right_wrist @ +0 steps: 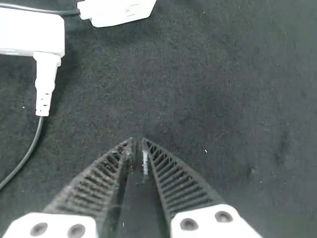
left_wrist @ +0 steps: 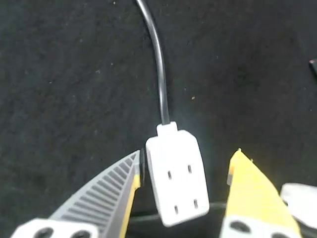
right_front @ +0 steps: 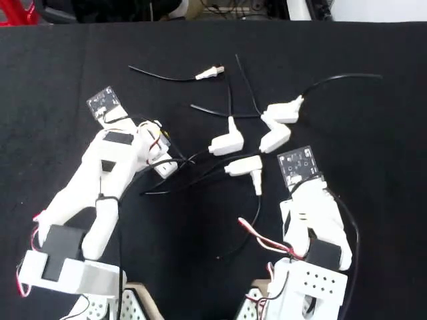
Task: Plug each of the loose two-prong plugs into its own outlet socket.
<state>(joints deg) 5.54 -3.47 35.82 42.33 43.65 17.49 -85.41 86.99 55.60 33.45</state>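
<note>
The table cover (right_front: 373, 200) is black cloth, matt and slightly fuzzy, with pale lint specks. The outlet socket (left_wrist: 177, 176) is white moulded plastic, smooth with a faint sheen. Its cable (left_wrist: 159, 74) has a smooth, semi-gloss black sheath. The left gripper (left_wrist: 187, 152) has 1 grey ribbed plastic finger and 1 smooth yellow plastic finger. The right gripper (right_wrist: 137, 144) has 2 dark ribbed plastic fingers on white matt plastic mounts. The arm shells (right_front: 100, 180) are white matt plastic.

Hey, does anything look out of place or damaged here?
Nothing looks broken or spilled. The black cords cross in a loose tangle in the middle, and the sockets lie at mixed angles.
</note>
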